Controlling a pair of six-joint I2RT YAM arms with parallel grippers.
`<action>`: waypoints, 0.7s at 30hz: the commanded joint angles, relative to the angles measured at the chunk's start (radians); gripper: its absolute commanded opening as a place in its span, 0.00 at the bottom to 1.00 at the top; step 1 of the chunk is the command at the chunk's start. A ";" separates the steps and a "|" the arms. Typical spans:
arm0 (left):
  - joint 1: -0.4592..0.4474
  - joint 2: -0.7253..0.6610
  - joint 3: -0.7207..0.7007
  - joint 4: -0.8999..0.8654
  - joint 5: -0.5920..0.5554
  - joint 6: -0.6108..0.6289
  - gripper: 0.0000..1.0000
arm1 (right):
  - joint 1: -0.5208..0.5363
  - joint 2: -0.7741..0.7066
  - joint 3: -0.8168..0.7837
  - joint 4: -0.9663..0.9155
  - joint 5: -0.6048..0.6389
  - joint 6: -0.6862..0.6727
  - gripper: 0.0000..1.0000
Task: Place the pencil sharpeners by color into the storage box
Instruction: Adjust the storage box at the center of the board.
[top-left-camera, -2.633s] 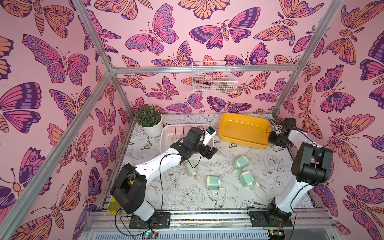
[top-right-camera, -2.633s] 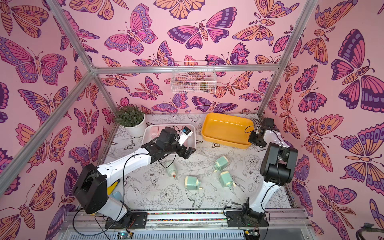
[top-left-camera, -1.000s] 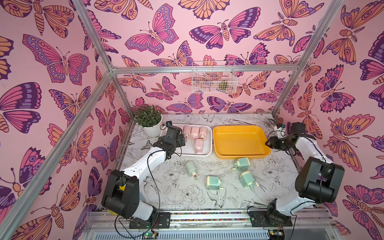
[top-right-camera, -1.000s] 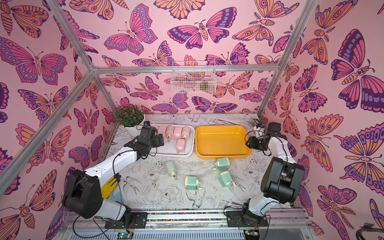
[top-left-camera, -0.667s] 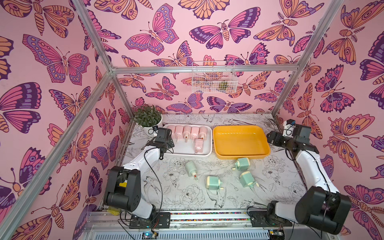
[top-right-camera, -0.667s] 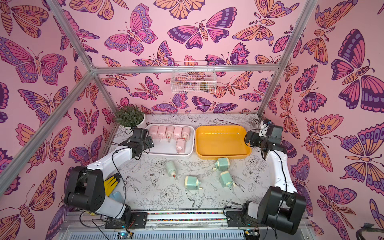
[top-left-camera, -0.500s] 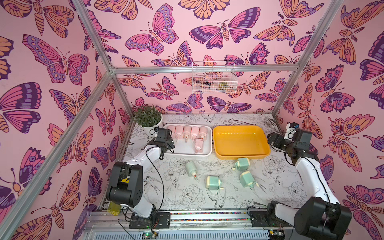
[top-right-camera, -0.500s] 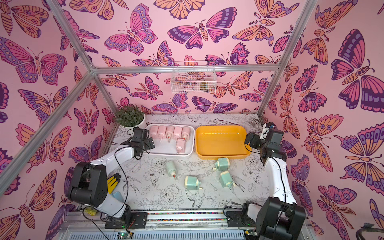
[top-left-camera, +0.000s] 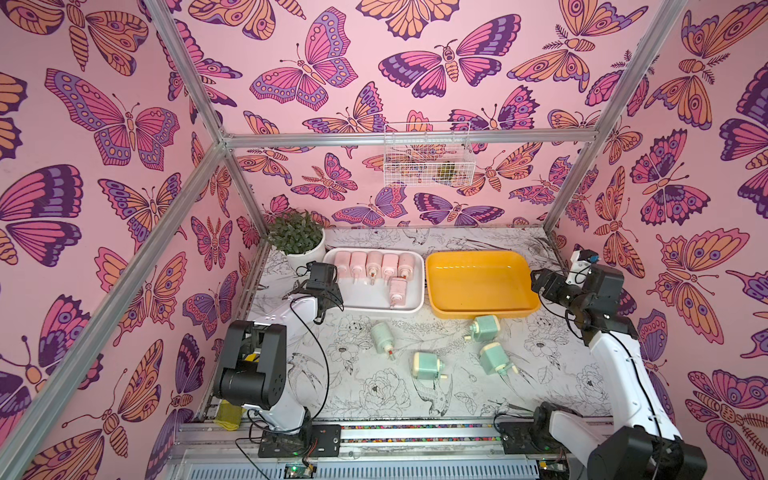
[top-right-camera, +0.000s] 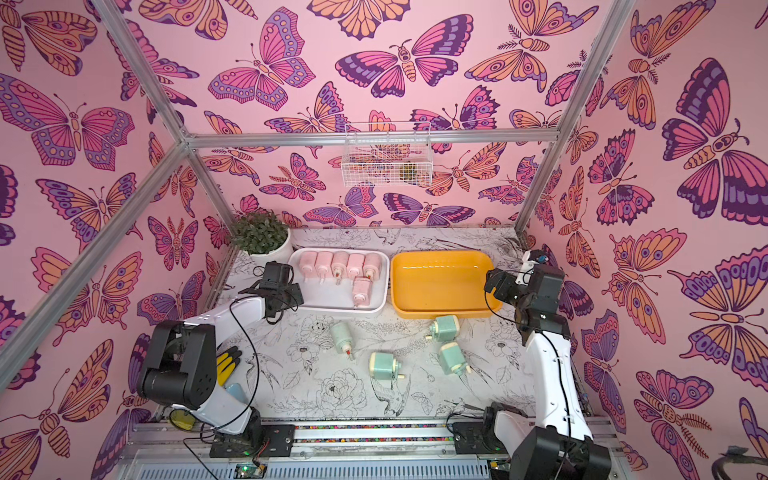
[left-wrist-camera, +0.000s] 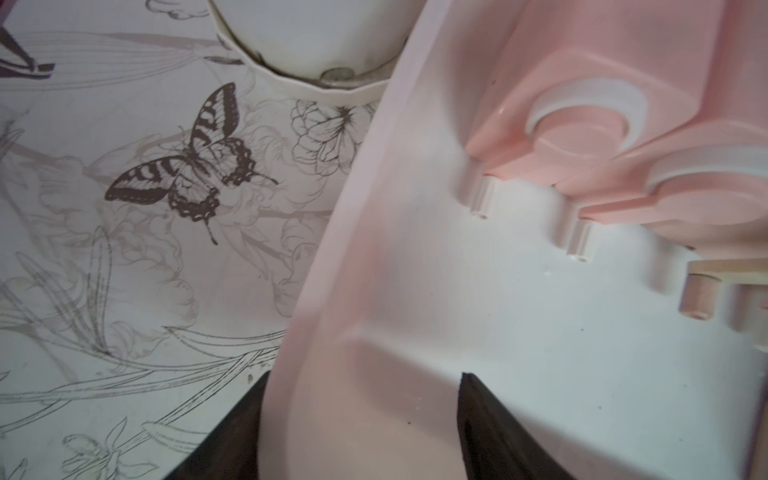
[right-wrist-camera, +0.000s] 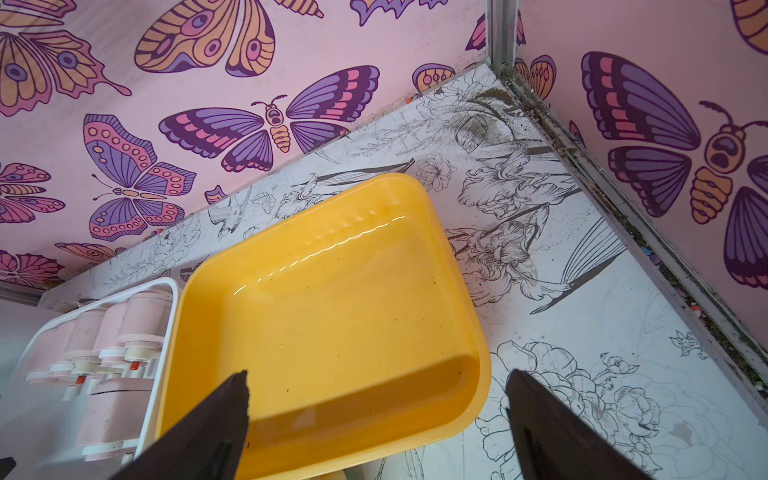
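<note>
Presently, six pink sharpeners (top-left-camera: 374, 266) are seen lying in the white tray (top-left-camera: 365, 301), which is set towards eleven o'clock on the table (top-left-camera: 374, 399). Five are ranged in a row along its twelve o'clock wall, and the sixth is laid just at six o'clock of that row's right end. The yellow tray (top-left-camera: 478, 311) is set just beside the white one, at its three o'clock. Four green sharpeners (top-left-camera: 428, 365) are scattered on the table at six o'clock of the two trays, one of them just beside the yellow tray's near rim.

The left gripper (left-wrist-camera: 361, 415) is closed partway about the white tray's nine o'clock rim, with one finger (left-wrist-camera: 232, 440) outside the wall and the other inside it; only that rim is held. The right gripper (right-wrist-camera: 374, 415) is spread wide at the yellow tray's three o'clock edge, and nothing is gripped by it. A potted plant (top-left-camera: 297, 237) is stood at the white tray's ten o'clock corner.
</note>
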 joint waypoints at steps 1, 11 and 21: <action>0.036 0.020 0.013 -0.070 -0.002 -0.040 0.55 | 0.007 0.000 0.015 0.009 -0.028 0.014 0.99; 0.040 -0.012 0.014 -0.118 0.087 -0.105 0.30 | 0.016 -0.003 0.015 -0.005 -0.050 0.023 0.99; 0.010 -0.057 -0.037 -0.102 0.101 -0.246 0.22 | 0.056 0.014 0.013 0.010 -0.074 0.033 0.99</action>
